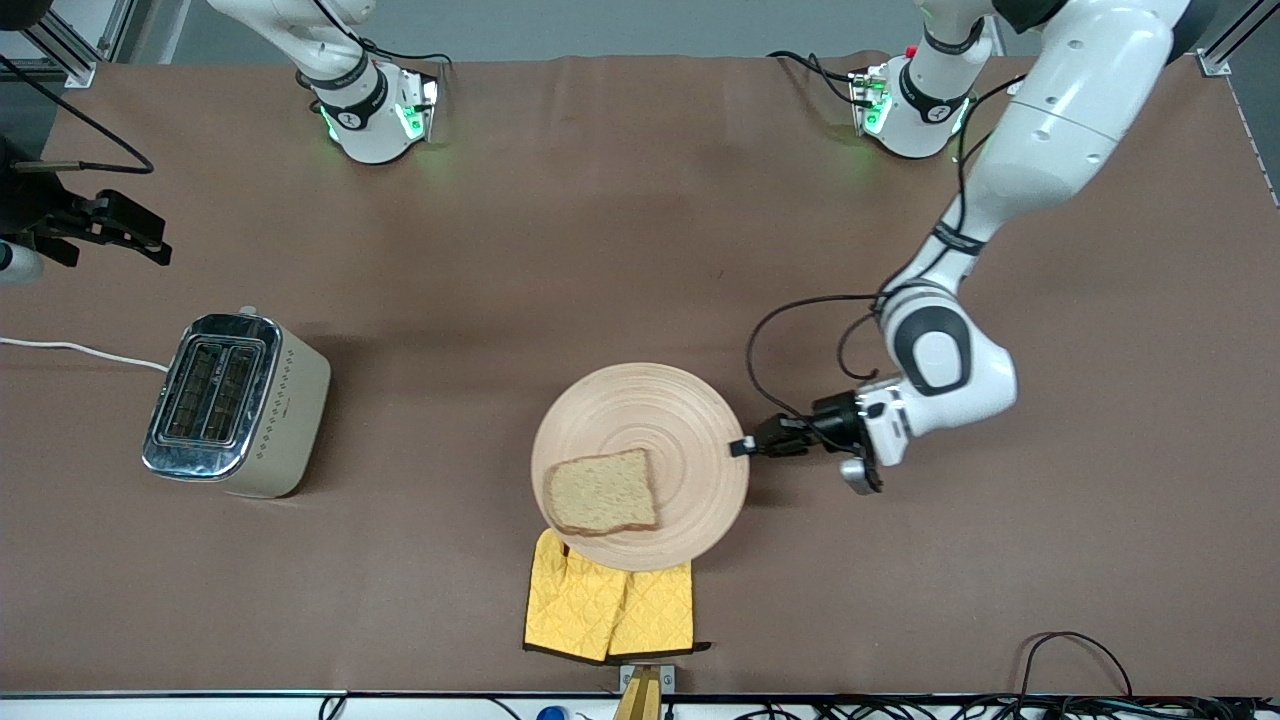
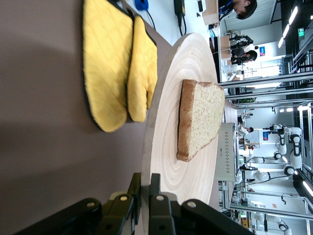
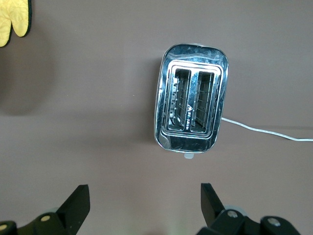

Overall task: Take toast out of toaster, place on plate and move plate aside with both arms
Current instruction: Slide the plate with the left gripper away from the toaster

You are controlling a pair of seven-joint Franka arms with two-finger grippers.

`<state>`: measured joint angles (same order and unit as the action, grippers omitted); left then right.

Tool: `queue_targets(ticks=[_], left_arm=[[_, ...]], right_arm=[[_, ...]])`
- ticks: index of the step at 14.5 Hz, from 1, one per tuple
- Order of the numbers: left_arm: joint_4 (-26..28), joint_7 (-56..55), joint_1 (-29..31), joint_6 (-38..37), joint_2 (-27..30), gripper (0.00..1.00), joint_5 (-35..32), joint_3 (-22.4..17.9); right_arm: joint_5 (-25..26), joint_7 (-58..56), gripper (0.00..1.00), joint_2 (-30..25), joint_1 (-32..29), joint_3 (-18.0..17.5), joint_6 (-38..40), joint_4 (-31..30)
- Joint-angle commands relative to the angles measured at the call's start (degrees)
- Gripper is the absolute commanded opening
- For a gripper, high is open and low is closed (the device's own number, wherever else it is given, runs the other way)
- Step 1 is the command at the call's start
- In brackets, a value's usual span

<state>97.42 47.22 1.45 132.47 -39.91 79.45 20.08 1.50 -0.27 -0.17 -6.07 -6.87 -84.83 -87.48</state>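
Note:
The round pale wooden plate (image 1: 668, 412) is at mid-table, its nearer edge overlapping the yellow oven mitts (image 1: 610, 610). The toast (image 1: 601, 492) lies flat on the plate, on the part nearer the front camera and toward the right arm's end. My left gripper (image 1: 740, 447) is shut on the plate's rim at the left arm's side. The left wrist view shows its fingers (image 2: 145, 188) clamping the rim, with the plate (image 2: 188, 56) and toast (image 2: 203, 117) ahead. My right gripper (image 1: 150, 245) is open and empty above the table near the toaster; its fingers (image 3: 144, 196) stand wide apart.
A silver two-slot toaster (image 1: 235, 405) stands toward the right arm's end with empty slots (image 3: 191, 98) and a white cord. The mitts (image 2: 107, 63) lie near the table's front edge. Cables run along the front edge.

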Motion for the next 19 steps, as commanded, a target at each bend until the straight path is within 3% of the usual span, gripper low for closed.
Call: queue_targets(ticks=[1,5,12,19], left_arm=[[1.46,-0.46,7.49,-6.85,1.94,0.00,-6.38,0.66],[1.11,-1.68,19.00,-19.24,1.24,0.01,-13.68,0.40],[-1.88,-3.27,34.66,-29.10,-2.62,0.01,-26.79,0.31],[-4.26,-3.27,38.54,-29.20,-7.38,0.00,-30.67,-0.92]], right_arm=[[0.96,0.36,1.00,0.08,-0.96,-0.60,0.37,0.29],[0.96,0.45,1.00,0.08,-0.96,-0.51,0.54,0.38],[0.79,0.36,1.00,0.08,-0.96,-0.51,0.98,0.47],[0.52,0.36,1.00,0.08,-2.01,-0.42,1.34,0.29]])
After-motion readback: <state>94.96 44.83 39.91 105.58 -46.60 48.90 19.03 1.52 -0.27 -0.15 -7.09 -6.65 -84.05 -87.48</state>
